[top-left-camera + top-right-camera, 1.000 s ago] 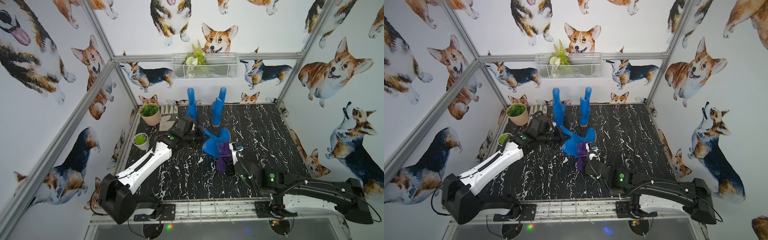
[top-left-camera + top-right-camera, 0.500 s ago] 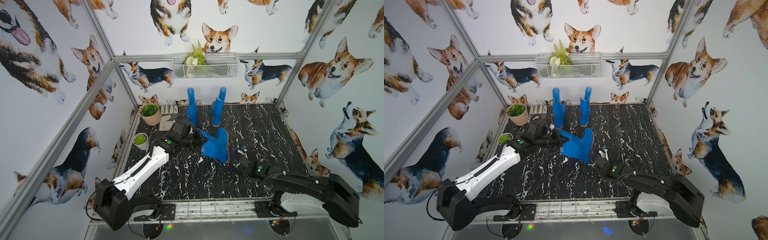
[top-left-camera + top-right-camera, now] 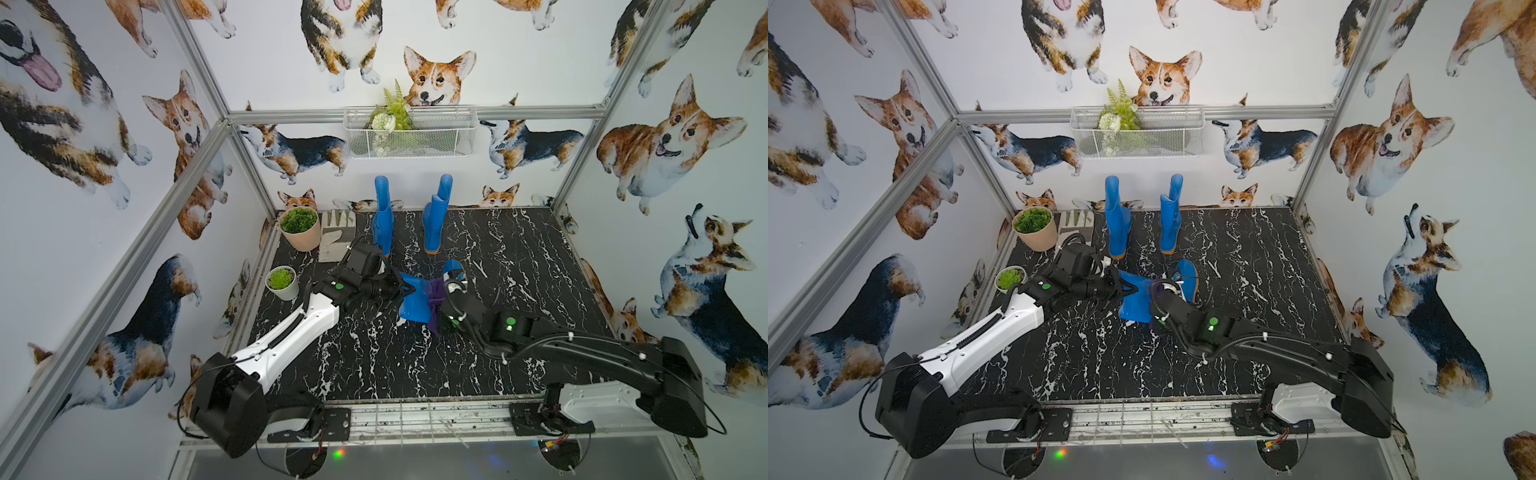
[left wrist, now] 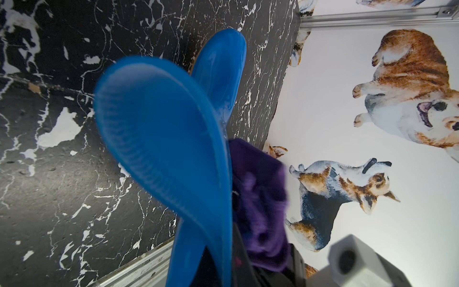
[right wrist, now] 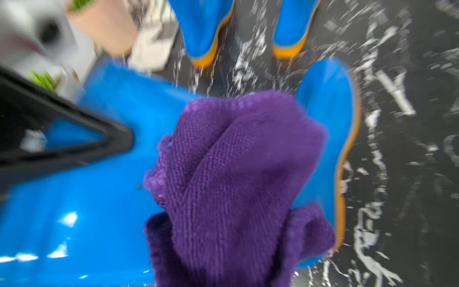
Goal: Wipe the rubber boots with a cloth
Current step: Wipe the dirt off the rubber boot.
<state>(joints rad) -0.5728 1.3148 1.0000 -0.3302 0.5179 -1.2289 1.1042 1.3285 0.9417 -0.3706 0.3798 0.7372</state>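
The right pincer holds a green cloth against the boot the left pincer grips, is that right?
No: the cloth is purple, not green, as the right wrist view shows. The right pincer holds it against the boot the left pincer grips.

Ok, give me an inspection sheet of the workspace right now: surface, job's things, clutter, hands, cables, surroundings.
Surface: black marbled tabletop; no spill seen.
Job's things: held boot tilted mid-table, purple cloth pressed against it; left back boot and right back boot stand upright by the back wall.
Clutter: work glove, large potted plant, small potted plant, all along the left side.
Hands: left hand shut on the held boot's shaft; right hand shut on the purple cloth.
Cables: black cable runs along the right arm; no snag seen.
Surroundings: corgi-print walls, aluminium frame, wire basket with greenery on the back wall.
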